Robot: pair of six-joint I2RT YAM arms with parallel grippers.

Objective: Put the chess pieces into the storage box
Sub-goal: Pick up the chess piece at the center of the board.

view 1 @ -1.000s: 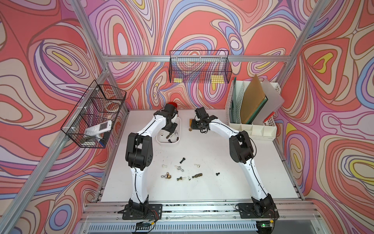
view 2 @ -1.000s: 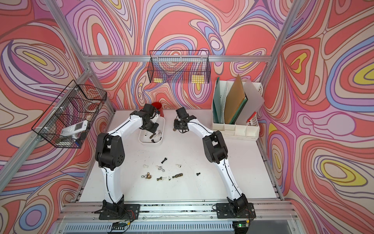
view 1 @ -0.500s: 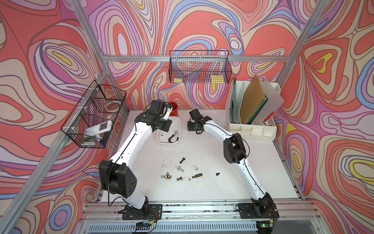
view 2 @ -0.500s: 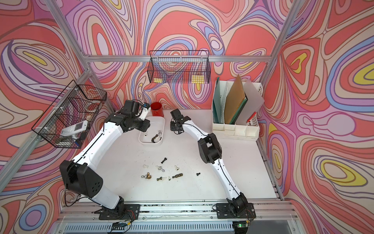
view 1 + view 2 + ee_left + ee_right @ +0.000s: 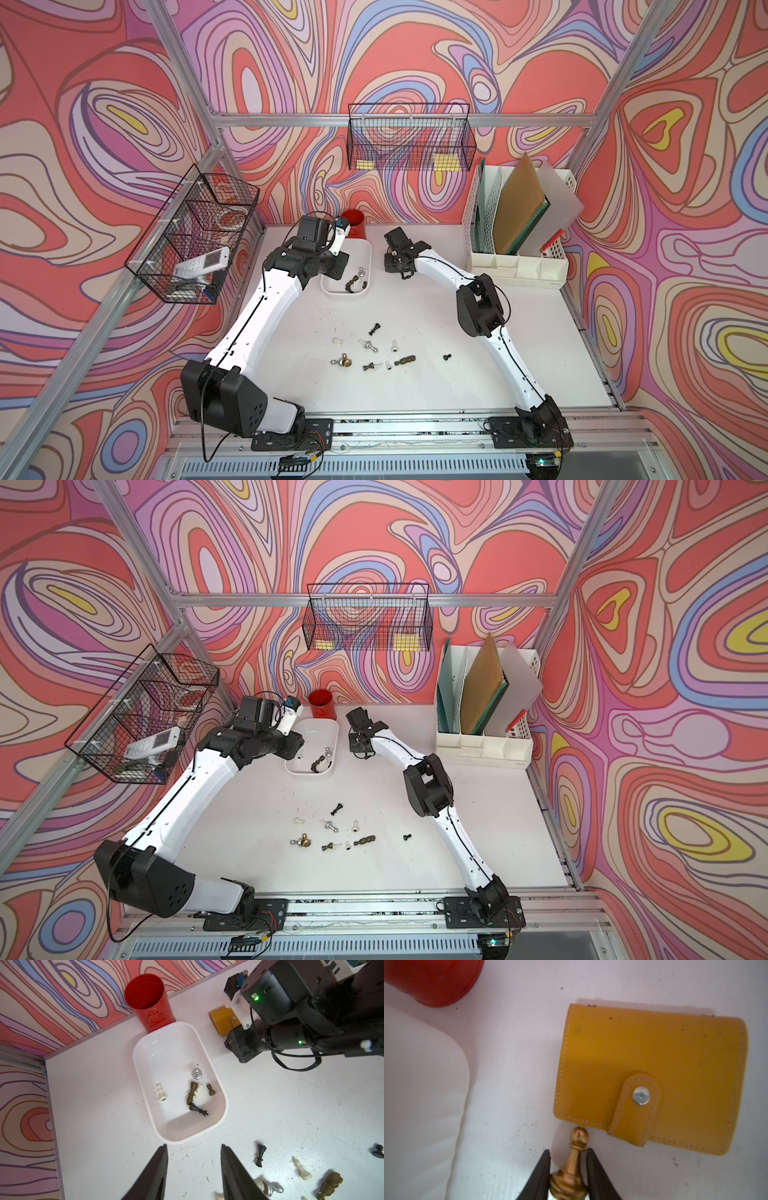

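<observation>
Two white arms [image 5: 253,320] with black joint housings, thin black cables, tapered black jaws, green lights.

**Clearance and Obstructions**

The storage box [image 5: 180,1132] is open from above. Its far half lies bare, while several chess pieces [image 5: 192,1093] crowd the near half. A red cup [image 5: 148,1001] stands against its far end. To its right a yellow wallet [image 5: 650,1076] lies near, and the right gripper [image 5: 568,1151], closing on a brass pawn [image 5: 576,1159], occupies the strip between. The left arm [image 5: 307,262] appears to overhang the left rim. Bare table separates the box from the loose pieces [image 5: 368,345] nearer the robot.
</observation>
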